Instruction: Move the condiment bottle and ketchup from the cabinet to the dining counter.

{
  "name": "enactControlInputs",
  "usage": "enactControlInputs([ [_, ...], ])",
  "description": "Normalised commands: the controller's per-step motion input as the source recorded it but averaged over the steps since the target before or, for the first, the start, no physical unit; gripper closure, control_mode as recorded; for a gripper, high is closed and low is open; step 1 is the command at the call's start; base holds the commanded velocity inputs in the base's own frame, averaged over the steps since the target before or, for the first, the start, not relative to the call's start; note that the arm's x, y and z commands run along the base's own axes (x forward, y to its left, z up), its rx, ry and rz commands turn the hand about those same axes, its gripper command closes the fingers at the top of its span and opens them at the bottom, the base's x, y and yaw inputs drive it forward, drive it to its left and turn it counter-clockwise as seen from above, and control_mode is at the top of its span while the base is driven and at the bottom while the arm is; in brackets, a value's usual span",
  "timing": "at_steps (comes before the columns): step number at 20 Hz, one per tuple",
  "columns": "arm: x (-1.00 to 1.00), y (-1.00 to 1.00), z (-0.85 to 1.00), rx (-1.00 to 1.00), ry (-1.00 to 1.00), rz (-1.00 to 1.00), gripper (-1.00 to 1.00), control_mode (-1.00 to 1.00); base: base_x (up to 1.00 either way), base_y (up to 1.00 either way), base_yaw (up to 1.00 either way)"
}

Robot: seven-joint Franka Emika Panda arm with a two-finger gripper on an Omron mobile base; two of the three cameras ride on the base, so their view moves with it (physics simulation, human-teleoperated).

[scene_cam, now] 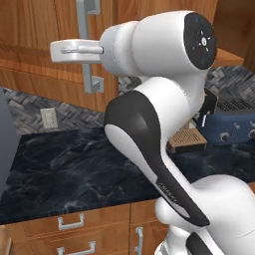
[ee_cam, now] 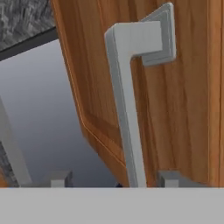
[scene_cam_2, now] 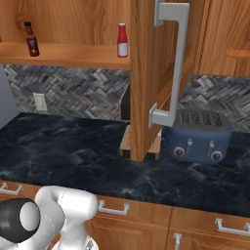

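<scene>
From my remote station, I see the cabinet point(scene_cam_2: 146, 73) door swung open, its edge turned toward the right base camera, the long silver handle point(scene_cam_2: 172, 63) on its face. On the wooden shelf point(scene_cam_2: 68, 54) inside, the condiment bottle point(scene_cam_2: 32, 40) stands upright at the left, and the ketchup point(scene_cam_2: 122, 40) stands upright well apart to its right, just beside the door. In the hand view the pincer point(ee_cam: 114, 178) is released, its two fingertips point(ee_cam: 60, 178) standing either side of the handle bar without touching it. Below, a blue toaster point(scene_cam_2: 197, 136) sits on the black tabletop point(scene_cam_2: 73, 151).
</scene>
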Motion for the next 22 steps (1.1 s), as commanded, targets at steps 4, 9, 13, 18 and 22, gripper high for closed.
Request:
enactControlInputs([
  [4, -0.70, -0.46, 0.21, 0.27, 0.00, -0.10, -1.00, -1.00, 0.00, 0.00, 0.00],
  [9, -0.38, -0.63, 0.21, 0.31, 0.05, -0.14, -1.00, -1.00, 0.00, 0.00, 0.00],
  [13, -0.01, -0.69, 0.13, 0.30, 0.17, -0.04, -1.00, -1.00, 0.00, 0.00, 0.00],
  [18, 0.04, -0.65, 0.05, 0.38, 0.16, 0.01, -1.00, -1.00, 0.00, 0.00, 0.00],
  [22, 0.24, -0.56, -0.02, 0.38, 0.13, 0.06, -1.00, -1.00, 0.00, 0.00, 0.00],
])
